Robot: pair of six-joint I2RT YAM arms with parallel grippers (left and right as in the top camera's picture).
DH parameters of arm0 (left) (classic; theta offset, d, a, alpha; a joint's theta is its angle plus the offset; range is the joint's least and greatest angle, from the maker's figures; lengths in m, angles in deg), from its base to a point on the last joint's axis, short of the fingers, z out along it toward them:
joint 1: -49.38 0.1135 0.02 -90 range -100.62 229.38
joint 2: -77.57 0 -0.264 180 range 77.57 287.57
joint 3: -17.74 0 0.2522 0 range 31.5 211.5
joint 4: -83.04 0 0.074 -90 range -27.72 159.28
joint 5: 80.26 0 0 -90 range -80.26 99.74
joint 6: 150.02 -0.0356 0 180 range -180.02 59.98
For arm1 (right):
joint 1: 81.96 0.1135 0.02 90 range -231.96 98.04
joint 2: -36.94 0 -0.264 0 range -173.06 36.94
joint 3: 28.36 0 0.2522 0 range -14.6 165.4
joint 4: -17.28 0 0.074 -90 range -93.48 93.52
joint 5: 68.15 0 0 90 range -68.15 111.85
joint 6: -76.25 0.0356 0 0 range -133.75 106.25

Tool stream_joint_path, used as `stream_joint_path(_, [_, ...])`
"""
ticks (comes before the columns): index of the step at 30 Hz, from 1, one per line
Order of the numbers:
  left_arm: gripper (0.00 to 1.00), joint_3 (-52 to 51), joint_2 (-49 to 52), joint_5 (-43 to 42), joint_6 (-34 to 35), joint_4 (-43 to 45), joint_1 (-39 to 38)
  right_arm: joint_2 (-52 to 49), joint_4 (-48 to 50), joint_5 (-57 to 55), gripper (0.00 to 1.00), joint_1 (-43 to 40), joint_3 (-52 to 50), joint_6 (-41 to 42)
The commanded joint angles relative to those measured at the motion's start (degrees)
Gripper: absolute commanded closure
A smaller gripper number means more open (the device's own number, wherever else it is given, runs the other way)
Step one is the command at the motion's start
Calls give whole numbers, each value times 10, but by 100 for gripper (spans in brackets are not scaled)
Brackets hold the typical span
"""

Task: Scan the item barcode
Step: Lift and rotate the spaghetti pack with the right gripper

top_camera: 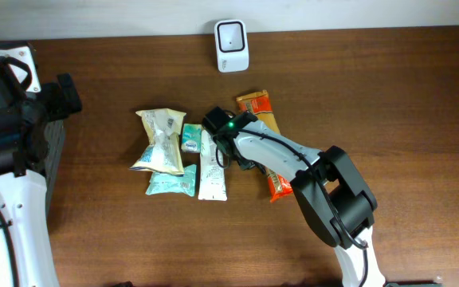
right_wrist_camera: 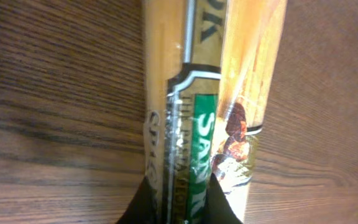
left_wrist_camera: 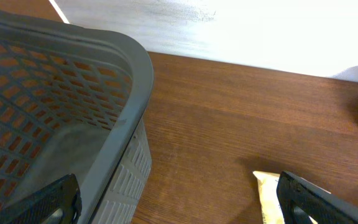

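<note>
An orange snack packet [top_camera: 255, 104] lies on the wooden table, right of a cluster of other packets. My right gripper [top_camera: 238, 153] is down on it and shut on a raised fold of its wrapper. In the right wrist view the black fingertips [right_wrist_camera: 143, 204] pinch the orange and green packet [right_wrist_camera: 204, 93] between them, around my right gripper [right_wrist_camera: 180, 205]. A white barcode scanner [top_camera: 231, 45] stands at the table's far edge. My left gripper [top_camera: 62, 96] hangs open at the far left above the basket's edge. Nothing sits between the fingers of my left gripper [left_wrist_camera: 179, 205].
A grey basket [left_wrist_camera: 73, 93] sits at the left edge of the table. A cream packet [top_camera: 159, 139], a teal packet [top_camera: 171, 182], a small teal packet [top_camera: 191, 137] and a white packet [top_camera: 212, 167] lie left of the orange one. The cream packet's corner [left_wrist_camera: 267, 193] shows by the left fingers.
</note>
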Motion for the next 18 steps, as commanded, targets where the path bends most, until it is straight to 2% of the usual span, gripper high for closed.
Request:
stream_joint_path(1, [1,5,-9,-6,6,1,1,-6,-17,34,96,0,11,21])
stream_joint_path(3, [1,5,-9,-6,6,1,1,16,-35,63,96,0,29,20])
stream_joint_path(7, [1,5,-9,-6,6,1,1,125,-47,346,96,-54,57,-74])
stream_joint_path(10, [1,5,-9,-6,6,1,1,134,-34,550,96,-114,52,-123])
stream_joint_path(12, [1,5,-9,-6,6,1,1,122,23,678,96,-158,3,-133])
stream_joint_path(14, [1,5,-9,-6,6,1,1,101,101,740,96,-191,-69,-128])
stream_joint_path(18, [1,5,-9,-6,6,1,1,92,187,748,96,-245,-160,-102])
